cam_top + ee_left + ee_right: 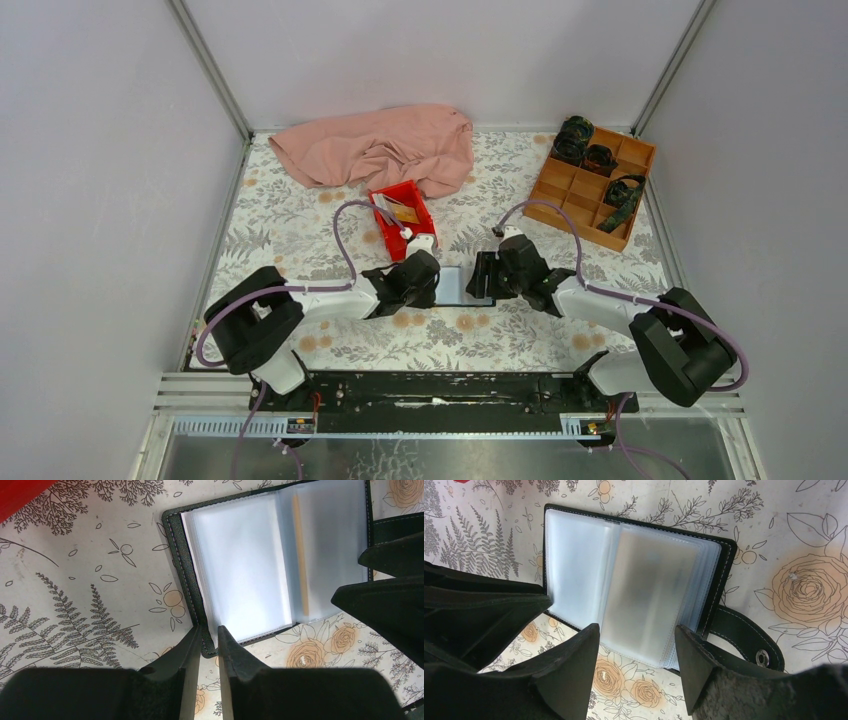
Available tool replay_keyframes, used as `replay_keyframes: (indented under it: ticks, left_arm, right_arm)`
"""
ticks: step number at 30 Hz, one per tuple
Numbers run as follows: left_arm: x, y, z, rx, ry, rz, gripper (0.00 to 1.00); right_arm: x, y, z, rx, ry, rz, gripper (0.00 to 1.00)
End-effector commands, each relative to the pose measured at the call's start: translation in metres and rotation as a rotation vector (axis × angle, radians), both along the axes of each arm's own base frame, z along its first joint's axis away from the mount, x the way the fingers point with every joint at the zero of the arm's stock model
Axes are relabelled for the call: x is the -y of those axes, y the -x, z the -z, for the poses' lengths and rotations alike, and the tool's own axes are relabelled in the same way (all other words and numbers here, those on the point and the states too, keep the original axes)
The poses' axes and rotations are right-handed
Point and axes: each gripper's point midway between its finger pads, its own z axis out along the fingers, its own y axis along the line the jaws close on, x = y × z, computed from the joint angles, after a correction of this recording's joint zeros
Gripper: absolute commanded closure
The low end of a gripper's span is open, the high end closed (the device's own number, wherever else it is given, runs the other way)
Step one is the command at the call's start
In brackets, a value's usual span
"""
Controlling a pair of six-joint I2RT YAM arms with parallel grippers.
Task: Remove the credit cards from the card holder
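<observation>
The card holder [462, 285] lies open on the flowered table between my two grippers, black cover [182, 565] down and clear plastic sleeves [649, 590] fanned upward. A thin orange-gold credit card edge [300, 555] shows inside one sleeve. My left gripper [210, 630] is nearly closed, its tips pinching the cover's near corner. Over the sleeves' near edge my right gripper [636, 630] stands partly open with nothing between its fingers. More credit cards [405, 212] lie in the red tray.
The red tray [385, 195] sits just behind the left gripper. A pink cloth [380, 148] is heaped at the back. A wooden compartment box [575, 185] stands at the back right. The holder's snap strap [749, 637] sticks out beside the right finger.
</observation>
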Motion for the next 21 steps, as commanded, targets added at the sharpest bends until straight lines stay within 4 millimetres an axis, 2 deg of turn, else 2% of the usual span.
replay_keyframes:
  ticks: [1, 6, 12, 21]
  left_arm:
    - [0.011, -0.004, -0.002, 0.014, 0.025, 0.017, 0.75]
    - [0.009, -0.004, 0.000, 0.011, 0.020, 0.015, 0.75]
    - [0.010, -0.004, 0.000, 0.012, 0.020, 0.014, 0.75]
    - [0.009, -0.003, 0.003, 0.007, 0.015, 0.016, 0.75]
  right_arm:
    - [0.001, 0.000, 0.001, 0.010, 0.005, -0.003, 0.36]
    - [-0.004, 0.004, 0.006, -0.010, -0.012, -0.026, 0.36]
    - [-0.021, 0.001, -0.003, -0.008, -0.071, -0.078, 0.36]
    - [-0.028, -0.003, -0.010, 0.002, -0.081, -0.092, 0.36]
